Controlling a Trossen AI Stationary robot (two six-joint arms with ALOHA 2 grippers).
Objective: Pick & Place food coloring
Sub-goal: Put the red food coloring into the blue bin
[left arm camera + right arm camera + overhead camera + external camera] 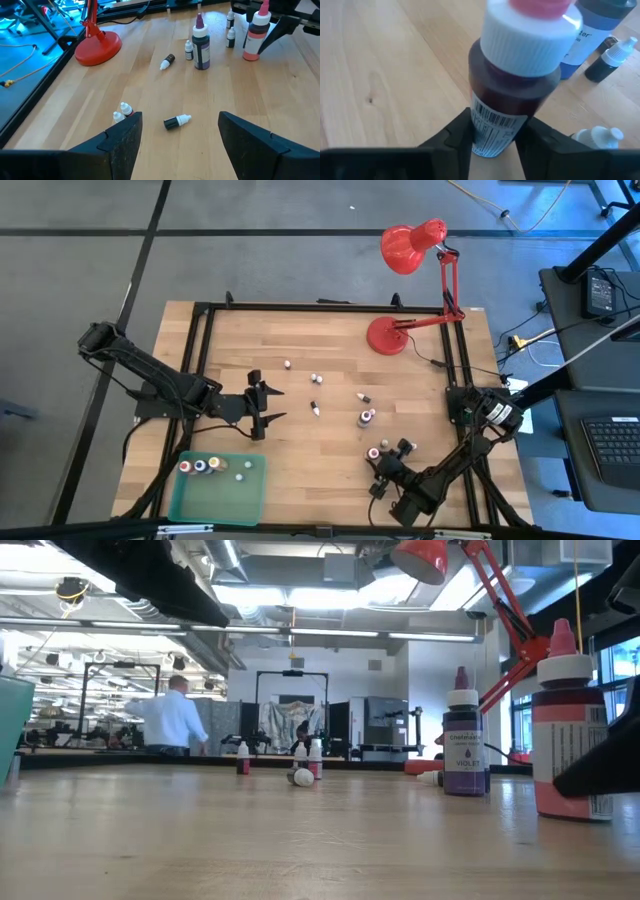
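Observation:
A red food coloring bottle (520,65) with a white ribbed cap stands upright on the table near its right near corner (373,451) (567,730). My right gripper (497,130) (385,455) is shut on it. A violet bottle (366,418) (201,42) stands just beyond. Tiny bottles lie scattered mid-table: a dark one on its side (176,121) (314,409), and whitish ones (121,111). My left gripper (180,131) (268,408) is open, left of centre, its fingers pointing at the lying dark bottle without touching it. My right gripper pinches the red bottle between its two fingers at the lower body, on the barcode label (487,122). The fingers (455,132) come in low and roughly level from the table's near right side. The bottle stands upright, its base on the table (565,812).
A green tray (215,510) at the near left edge holds several small bottles (200,466). A red desk lamp (385,335) stands at the far right. A black frame (200,340) borders the table. A person (175,715) stands far off in the room.

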